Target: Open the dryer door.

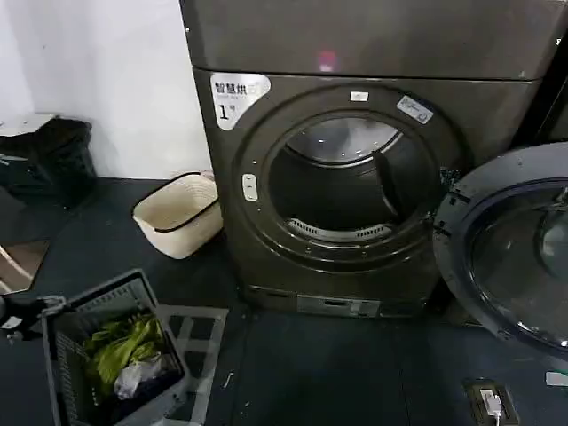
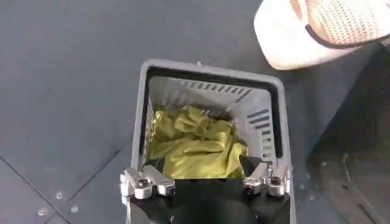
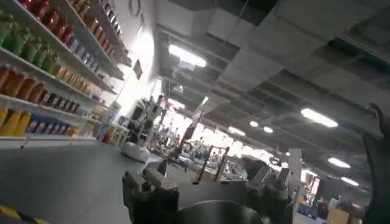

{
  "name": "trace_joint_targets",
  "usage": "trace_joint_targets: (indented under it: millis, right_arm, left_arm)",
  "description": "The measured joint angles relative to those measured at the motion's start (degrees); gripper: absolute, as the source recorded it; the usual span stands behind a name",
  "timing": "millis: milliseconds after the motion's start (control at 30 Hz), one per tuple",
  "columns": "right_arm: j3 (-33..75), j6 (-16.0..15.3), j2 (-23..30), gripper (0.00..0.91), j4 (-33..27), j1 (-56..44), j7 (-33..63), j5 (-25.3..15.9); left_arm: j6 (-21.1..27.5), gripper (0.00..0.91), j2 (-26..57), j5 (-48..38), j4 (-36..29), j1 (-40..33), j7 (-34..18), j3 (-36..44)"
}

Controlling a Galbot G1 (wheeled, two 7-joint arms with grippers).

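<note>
a: nearest the head cam, lower left: grey crate on the dark floor, yellow-green cloth and a pale bag seen inside. the left gripper is shown in the left wrist view at the crate's near wall, one finger toward each end of the rim, so it is open.

b: task item position?

a: the dryer is seen centre frame, dark grey-bronze, white label marked "1" at its upper left corner. the round drum opening is exposed. the dryer door is seen swung out to the machine's right side, grey inner face and tinted glass turned toward the cam, its left edge just beside the drum opening's right rim.

b: right gripper?

a: shown in the right wrist view, pointed up toward a ceiling with strip lights and shelves of bottles; touching nothing. finger spacing: cannot be told.

b: other items?

a: cream basket on the floor, just left of the dryer, near the white wall; also seen in the left wrist view beyond the crate.
</note>
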Motion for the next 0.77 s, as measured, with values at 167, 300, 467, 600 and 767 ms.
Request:
trace_joint_targets:
  millis: [167, 300, 467, 600, 767]
  right_arm:
    - [-0.41, -0.11, 0.56, 0.907, 0.34, 0.45, -0.68, -0.24]
    - [-0.40, -0.06, 0.65, 0.907, 0.22, 0.51, -0.85, -0.25]
    - [-0.23, 0.12, 0.57, 0.907, -0.19, 0.41, -0.92, -0.25]
    - [-0.27, 0.11, 0.58, 0.907, -0.03, 0.52, -0.96, -0.26]
    - [-0.30, 0.09, 0.65, 0.907, 0.08, 0.53, -0.98, -0.27]
  left_arm:
    - [0.01, 0.907, -0.66, 0.71, -2.33, -0.25, 1.09, 2.39]
    - [0.02, 0.907, -1.19, 0.98, -4.06, -0.86, 1.02, 4.27]
    - [0.01, 0.907, -1.21, 1.23, -4.34, -0.62, 0.95, 5.06]
    - [0.02, 0.907, -1.24, 1.49, -4.62, -0.46, 0.95, 5.46]
    - [0.01, 0.907, -1.24, 1.46, -4.89, -0.49, 0.94, 5.94]
